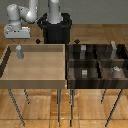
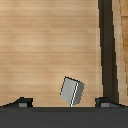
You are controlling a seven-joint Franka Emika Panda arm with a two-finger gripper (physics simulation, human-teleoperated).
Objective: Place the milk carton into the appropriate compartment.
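Pale milk carton [image 1: 19, 51] upright near light tray's [image 1: 30, 75] far corner, end effector [image 1: 16, 41] above

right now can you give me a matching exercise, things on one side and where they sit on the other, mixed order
Things:
1. milk carton
2. gripper
3. small grey cube
4. light wooden tray

Places:
A. in a near compartment of the dark divided tray
B. at the exterior view's left, on thin legs
C. upright in the far corner of the light tray
D. in the air just above the carton

Pairs: 1-C, 2-D, 3-A, 4-B
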